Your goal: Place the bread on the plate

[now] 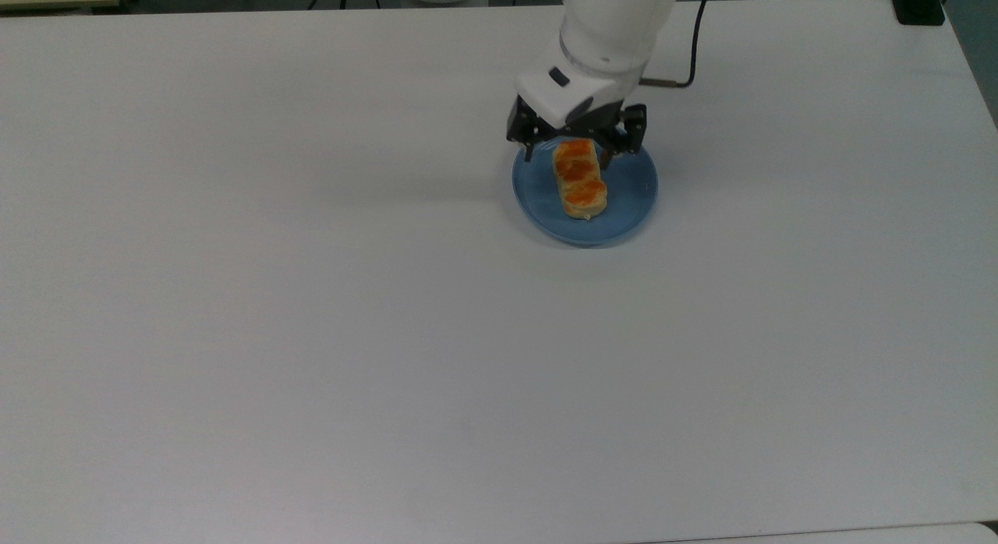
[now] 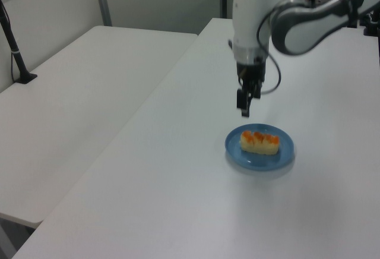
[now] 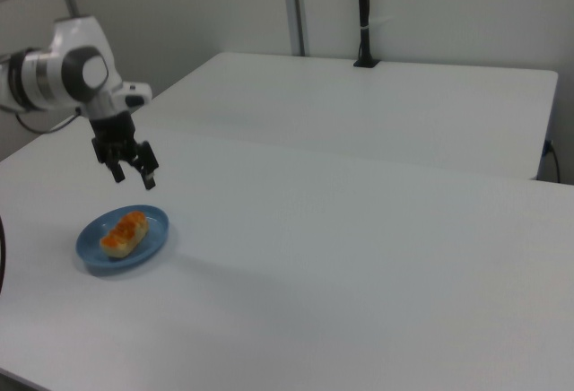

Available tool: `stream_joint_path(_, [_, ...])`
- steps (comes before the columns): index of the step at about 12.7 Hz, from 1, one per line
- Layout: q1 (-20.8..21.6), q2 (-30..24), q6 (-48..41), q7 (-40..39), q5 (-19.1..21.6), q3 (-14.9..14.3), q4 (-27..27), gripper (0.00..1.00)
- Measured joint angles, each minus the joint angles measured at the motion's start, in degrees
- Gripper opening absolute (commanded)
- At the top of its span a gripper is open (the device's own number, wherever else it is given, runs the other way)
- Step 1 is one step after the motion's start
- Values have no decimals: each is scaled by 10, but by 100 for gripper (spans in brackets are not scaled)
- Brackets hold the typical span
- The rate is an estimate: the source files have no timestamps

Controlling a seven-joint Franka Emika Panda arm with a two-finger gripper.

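The bread [image 1: 579,178] is laid on the plate [image 1: 632,205], upper centre; the hand [image 1: 577,146] is held wide above; nothing is left.

Small oblong pale-tan bread [image 1: 580,180] with orange-brown glazed patches on top, lying flat inside round light-blue plate [image 1: 628,203] with raised rim, slightly toward the top view's left of its middle.
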Motion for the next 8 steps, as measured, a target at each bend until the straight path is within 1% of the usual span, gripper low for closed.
stream_joint_path(1, [-14,-16,-40,-23,0,-1,19,100])
stream_joint_path(3, [-38,-38,-75,-72,0,-4,39,100])
stream_joint_path(5, [-79,-77,-115,-138,0,-9,53,100])
stream_joint_path(7, [-97,-112,-149,-154,0,-21,55,100])
stream_joint_path(8, [-99,-122,-158,-156,0,-27,55,100])
